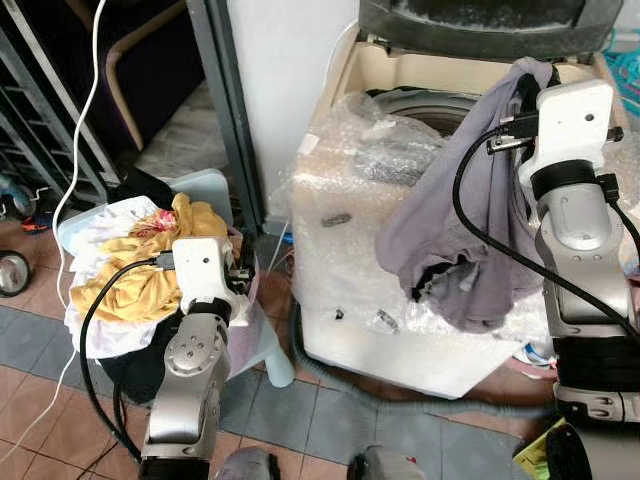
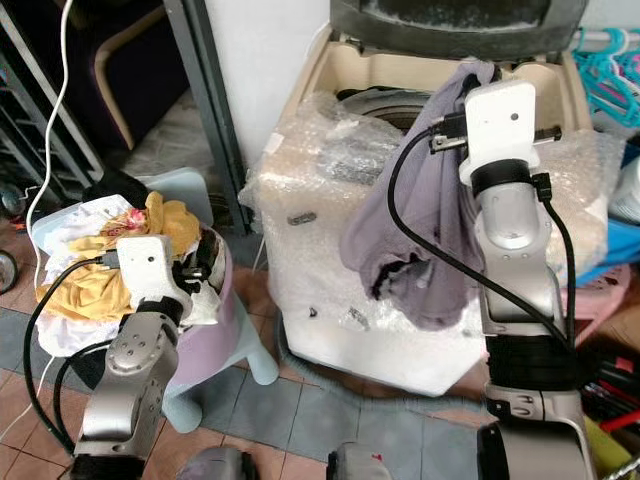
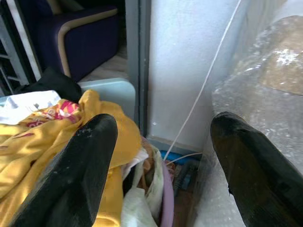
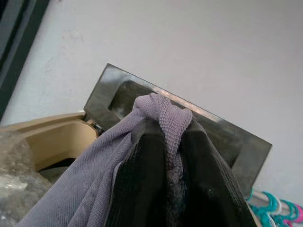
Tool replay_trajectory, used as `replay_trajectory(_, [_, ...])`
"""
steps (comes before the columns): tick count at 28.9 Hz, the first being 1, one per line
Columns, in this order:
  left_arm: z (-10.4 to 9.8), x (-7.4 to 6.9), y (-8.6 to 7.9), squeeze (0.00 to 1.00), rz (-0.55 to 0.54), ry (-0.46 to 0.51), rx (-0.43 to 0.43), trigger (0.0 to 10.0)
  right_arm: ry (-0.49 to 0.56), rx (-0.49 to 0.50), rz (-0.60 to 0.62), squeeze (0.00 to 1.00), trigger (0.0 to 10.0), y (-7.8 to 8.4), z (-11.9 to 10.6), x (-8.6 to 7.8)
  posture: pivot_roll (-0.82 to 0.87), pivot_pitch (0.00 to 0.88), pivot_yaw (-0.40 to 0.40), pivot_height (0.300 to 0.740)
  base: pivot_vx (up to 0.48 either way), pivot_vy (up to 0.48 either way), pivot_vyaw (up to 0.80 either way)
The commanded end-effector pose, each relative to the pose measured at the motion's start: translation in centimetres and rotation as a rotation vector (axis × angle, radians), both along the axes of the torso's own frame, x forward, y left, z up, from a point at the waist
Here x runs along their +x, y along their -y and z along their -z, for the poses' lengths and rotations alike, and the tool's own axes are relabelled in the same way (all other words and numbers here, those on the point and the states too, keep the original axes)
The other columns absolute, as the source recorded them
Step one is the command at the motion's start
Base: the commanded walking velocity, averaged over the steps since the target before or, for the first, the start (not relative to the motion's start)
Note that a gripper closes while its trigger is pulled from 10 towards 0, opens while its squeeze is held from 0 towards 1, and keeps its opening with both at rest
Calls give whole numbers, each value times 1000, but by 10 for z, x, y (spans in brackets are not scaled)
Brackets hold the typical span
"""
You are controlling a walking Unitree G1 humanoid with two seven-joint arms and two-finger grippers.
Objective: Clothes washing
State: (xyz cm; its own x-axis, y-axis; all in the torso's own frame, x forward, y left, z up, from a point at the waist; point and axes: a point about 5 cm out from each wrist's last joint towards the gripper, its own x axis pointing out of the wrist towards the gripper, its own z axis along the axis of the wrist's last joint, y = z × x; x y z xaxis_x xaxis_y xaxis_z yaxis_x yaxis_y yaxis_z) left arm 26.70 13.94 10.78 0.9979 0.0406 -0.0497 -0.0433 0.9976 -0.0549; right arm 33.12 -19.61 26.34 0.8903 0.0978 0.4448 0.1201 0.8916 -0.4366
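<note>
A grey-purple garment (image 1: 450, 240) hangs from my right gripper (image 1: 527, 72), which is shut on its top fold (image 4: 171, 118). It drapes down the front of the bubble-wrapped top-load washing machine (image 1: 360, 290). The gripper is held over the machine's open drum (image 1: 420, 105), just in front of the raised dark lid (image 1: 480, 20). At the left a lavender basket (image 2: 228, 300) holds a heap with a yellow garment (image 1: 130, 285) on top. My left gripper (image 3: 163, 175) is open with nothing between its fingers. It sits at the basket's right rim, between basket and machine.
A grey metal post (image 1: 225, 110) and white wall stand behind the basket. A white cable (image 1: 75, 170) hangs at the left. A grey hose (image 1: 330, 375) lies on the tiled floor by the machine's base. Teal hangers (image 2: 605, 50) are at the far right.
</note>
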Motion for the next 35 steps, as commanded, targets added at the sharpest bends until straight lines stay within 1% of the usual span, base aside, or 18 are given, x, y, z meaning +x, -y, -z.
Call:
replay_trajectory(1, [-1, 0, -4, 0, -10, 3, 4, 10000, 46, -44, -57, 0, 10000, -9, -13, 2, 18, 88, 8, 728, 304, 0, 0])
replay_trajectory(4, [-2, 2, -6, 0, -14, 3, 16, 10000, 62, -66, -133, 0, 10000, -18, -22, 8, 27, 90, 5, 728, 263, 0, 0])
replay_trajectory(5, [-3, 4, -7, 0, -10, 10, 25, 10000, 88, -61, -180, 0, 10000, -22, -38, 14, 44, 96, 10, 728, 0, 0, 0])
replay_trajectory(9, [-11, 11, -9, 0, -4, 35, 45, 10000, 155, -82, -203, 0, 10000, -20, -74, 25, 51, 128, 10, 728, 0, 0, 0])
replay_trajectory(11, [-15, 12, -12, 0, -9, 46, 61, 10000, 202, -61, -144, 0, 10000, -9, -103, 35, 43, 144, 2, 728, 0, 0, 0])
replay_trajectory(12, [-17, 12, -14, 0, -16, 53, 61, 10000, 228, 2, -95, 0, 10000, 3, -127, 41, 45, 154, -5, 728, 0, 0, 0])
replay_trajectory(14, [-18, 11, -15, 0, -22, 53, 61, 10000, 240, 41, -63, 0, 10000, 11, -140, 44, 51, 163, -15, 728, 0, 0, 0])
replay_trajectory(15, [-17, 9, -15, 0, -37, 47, 52, 10000, 265, 46, -13, 0, 10000, 21, -152, 44, 54, 170, -26, 728, 0, 0, 0])
replay_trajectory(17, [-15, 7, -15, 0, -44, 37, 49, 10000, 283, 21, 29, 0, 10000, 26, -158, 44, 54, 170, -26, 728, 0, 0, 0])
replay_trajectory(18, [-13, 4, -14, 0, -50, 27, 46, 10000, 286, 31, 65, 0, 10000, 34, -161, 44, 61, 175, -32, 728, 0, 0, 0])
replay_trajectory(20, [-10, 0, -12, 0, -59, 16, 42, 10000, 234, 74, 109, 0, 10000, 45, -154, 49, 59, 178, -41, 728, 0, 0, 0])
replay_trajectory(22, [-8, -2, -9, 0, -54, 11, 39, 10000, 35, 66, 112, 0, 10000, 49, -118, 65, 59, 180, -50, 728, 0, 0, 0])
replay_trajectory(24, [-7, -3, -9, 0, -60, 3, 32, 10000, -197, -14, 74, 0, 10000, 42, -71, 78, 60, 181, -50, 728, 0, 0, 0])
replay_trajectory(25, [-6, -4, -9, 0, -60, 1, 31, 10000, -323, 9, -22, 824, 10000, 36, -39, 80, 59, 176, -48, 728, 0, 0, 0])
replay_trajectory(27, [-6, -4, -9, 0, -60, 1, 31, 10000, -345, 20, -46, 824, 10000, 35, -33, 80, 59, 176, -48, 728, 0, 0, 0])
replay_trajectory(28, [-6, -4, -8, 0, -57, -7, 30, 10000, -390, 6, -82, 1000, 10000, 33, -21, 79, 59, 172, -45, 728, 0, 0, 0])
replay_trajectory(30, [-4, -4, -8, 0, -56, -23, 32, 10000, -432, -19, -123, 1000, 10000, 30, -9, 78, 54, 165, -42, 728, 0, 0, 0])
replay_trajectory(35, [4, -5, -8, 0, -70, -65, 58, 10000, -448, -36, -160, 1000, 10000, 26, 10, 72, 23, 144, -29, 728, 0, 0, 0])
